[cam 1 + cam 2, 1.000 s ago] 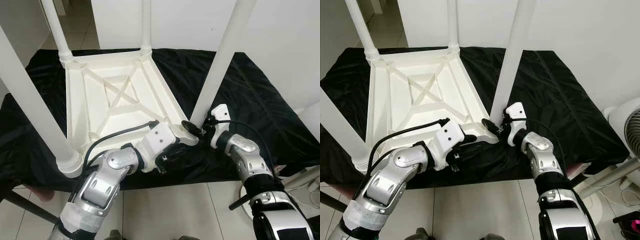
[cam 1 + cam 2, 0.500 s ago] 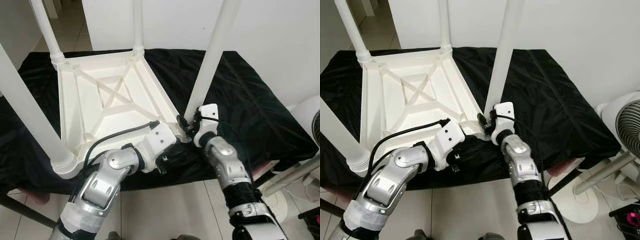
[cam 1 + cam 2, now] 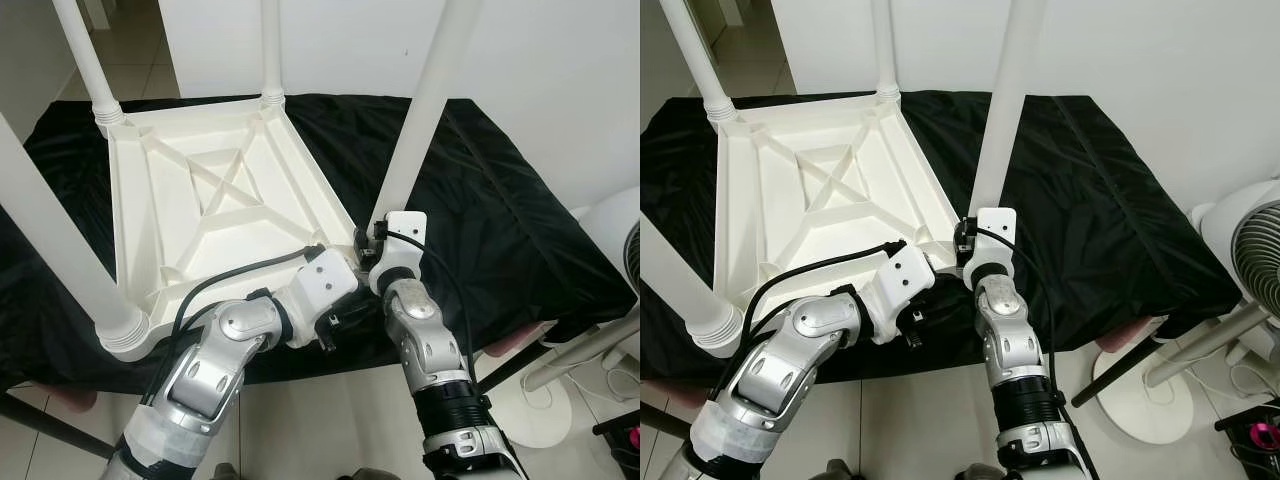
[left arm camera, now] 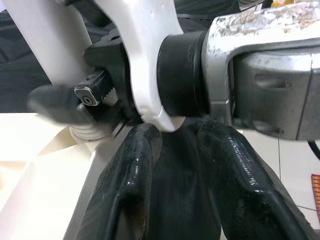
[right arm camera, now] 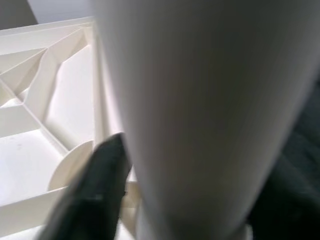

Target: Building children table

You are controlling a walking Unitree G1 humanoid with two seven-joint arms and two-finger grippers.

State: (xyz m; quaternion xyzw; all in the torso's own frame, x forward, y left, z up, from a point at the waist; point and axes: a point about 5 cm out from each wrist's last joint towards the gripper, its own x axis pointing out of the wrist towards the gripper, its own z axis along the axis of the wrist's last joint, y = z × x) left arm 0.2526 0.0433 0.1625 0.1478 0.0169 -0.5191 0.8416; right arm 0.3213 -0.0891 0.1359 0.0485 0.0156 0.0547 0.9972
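A white plastic children's table (image 3: pixel 215 215) lies upside down on a black cloth (image 3: pixel 500 220), its four white legs pointing up. My right gripper (image 3: pixel 371 240) is at the foot of the near right leg (image 3: pixel 425 110), where the leg meets the table's corner. In the right wrist view that leg (image 5: pixel 200 110) is very close, with one black finger (image 5: pixel 95 195) pressed on its side and the other finger hidden. My left gripper (image 3: pixel 348 318) sits low at the same corner, just beside the right wrist. Its two black fingers (image 4: pixel 131 185) stand slightly apart with nothing between them.
The cloth-covered surface ends just in front of my arms, with tiled floor (image 3: pixel 330 430) below. A white standing fan (image 3: pixel 1240 240) is at the right, past the surface's corner. A white wall (image 3: pixel 540 60) runs behind. The other table legs (image 3: pixel 60 250) rise tall on the left.
My right arm has swung in to the left and its gripper has turned about the foot of the near right leg. The left arm has stayed put. The camera shifted a little.
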